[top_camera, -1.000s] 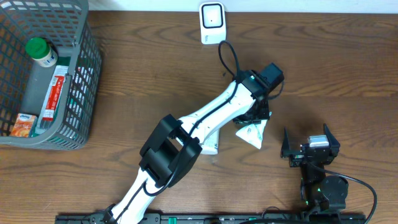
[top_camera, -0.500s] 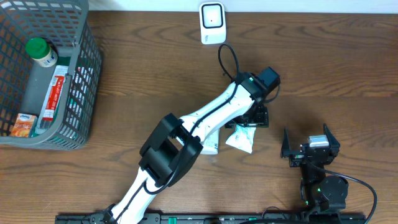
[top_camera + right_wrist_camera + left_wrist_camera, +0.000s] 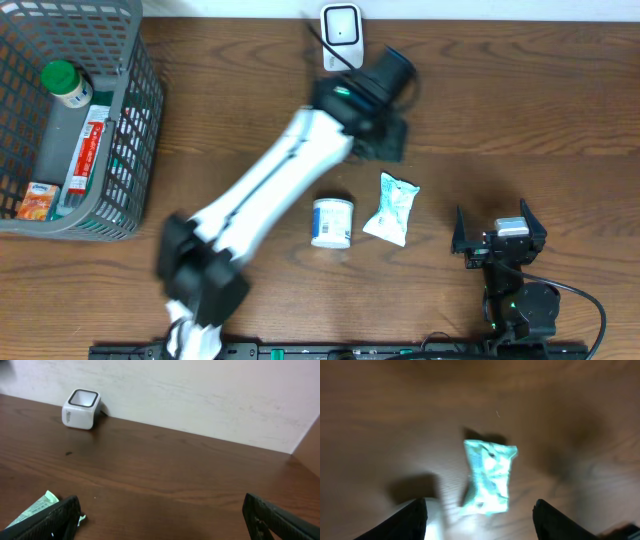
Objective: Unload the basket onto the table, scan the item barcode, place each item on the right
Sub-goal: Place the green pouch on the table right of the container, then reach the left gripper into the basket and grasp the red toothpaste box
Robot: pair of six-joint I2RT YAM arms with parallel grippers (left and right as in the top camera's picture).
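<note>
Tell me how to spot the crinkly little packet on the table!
Start at the brown wooden table and find the two small things lying near its middle. The packet is the right-hand one in the overhead view, next to the round white tub. It is flat, crinkly and pale green, not round.

The counter (image 3: 550, 110) is dark wood with visible grain and a soft satin sheen. At 4 o'clock the packet (image 3: 392, 208) is crinkled glossy plastic film, the tub (image 3: 331, 221) beside it smooth white plastic. At 12 o'clock the scanner (image 3: 341, 36) is glossy white plastic; at 9 o'clock the basket (image 3: 145, 150) is matt grey plastic mesh
</note>
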